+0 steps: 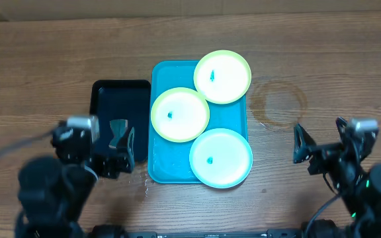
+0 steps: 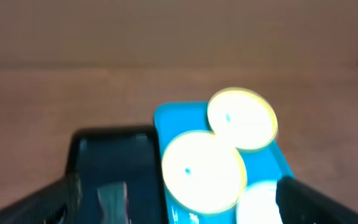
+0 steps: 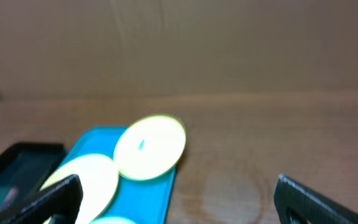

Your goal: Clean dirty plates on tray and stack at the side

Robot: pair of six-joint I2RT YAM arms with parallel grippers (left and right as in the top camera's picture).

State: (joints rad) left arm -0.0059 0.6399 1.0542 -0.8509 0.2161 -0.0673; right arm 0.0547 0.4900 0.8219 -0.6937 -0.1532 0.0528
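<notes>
- While the left gripper and the right gripper hang near the front edge of a brown wooden table, a large turquoise-blue rectangular plastic tray sits loaded at mid-table.
- Farthest from the robot, a round lime-green-rimmed plastic plate rests at the tray's far right corner, its edge jutting past the rim.
- A second lime-green-rimmed plate lies in the middle of the tray, toward the left, spilling over the left rim. Its edge overlaps the far plate's, though which one lies on top is unclear.
- Nearest the robot, a round light blue plastic plate covers the near right corner, overhanging the rim and meeting the middle plate's edge.
- Each plate carries a small teal smudge close to its pale centre.
- On the left, the gripper hovers over the near end of a smaller black rectangular tray, which sits just beside the turquoise tray's left side. Its jaws are spread wide and grasp nothing.
- A grey object, too blurred to identify, lies inside the black tray.
- On the right, the gripper hangs over bare wood, well apart from the turquoise tray, its jaws likewise gaping and empty.
- A faint ring-shaped stain marks the table between the far plate and the right gripper.
</notes>
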